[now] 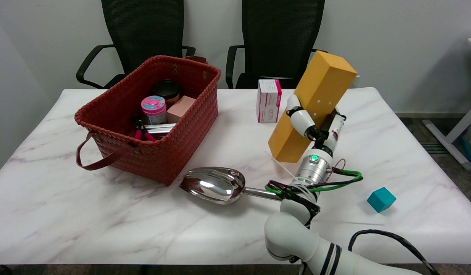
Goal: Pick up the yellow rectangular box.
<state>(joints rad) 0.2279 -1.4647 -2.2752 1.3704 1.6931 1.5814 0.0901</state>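
My right hand [313, 124] wrapped around the yellow box [312, 107] at mid-length, box tilted, upper end leaning away to the right, lower end just above the table [105, 229], scoop [214, 184] lying near below-left, I see basket [182, 126] well apart at left.

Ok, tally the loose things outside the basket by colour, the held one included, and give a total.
Yellow: 1, the box gripped by the right hand
White and pink: 1, the carton
Silver: 1, the scoop
Teal: 1, the cube
Total: 4
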